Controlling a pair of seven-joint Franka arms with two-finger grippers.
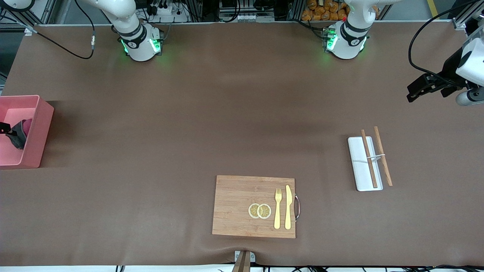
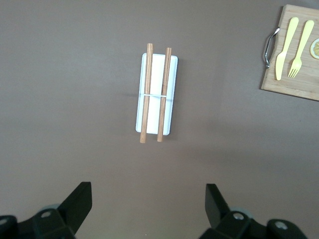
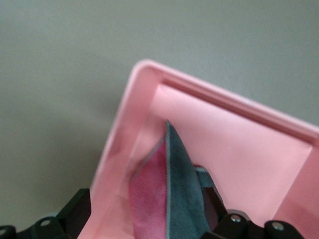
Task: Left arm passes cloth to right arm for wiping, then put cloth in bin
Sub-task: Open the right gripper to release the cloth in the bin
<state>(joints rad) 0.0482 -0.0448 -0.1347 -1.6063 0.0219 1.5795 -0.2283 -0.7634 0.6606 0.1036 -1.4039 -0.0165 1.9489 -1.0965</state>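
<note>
Dropping cloth (image 1: 19,133) into pink bin (image 1: 36,132) — right gripper (image 1: 4,129) over the bin, jaws spread, cloth hanging loose between the fingers, grip apparently released.
Cloth sits near the bin's 3 o'clock wall in front view; lift straight up to clear the rim. Left gripper (image 2: 148,211) waits spread, empty, over bare table near white tray (image 1: 363,163) with chopsticks (image 1: 376,156); cutting board (image 1: 254,206) well apart.

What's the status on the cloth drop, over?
Right end effector open over the bin, cloth hanging between its fingers, in the bin. Left end effector open, waiting above the chopsticks. Nothing in the way.
</note>
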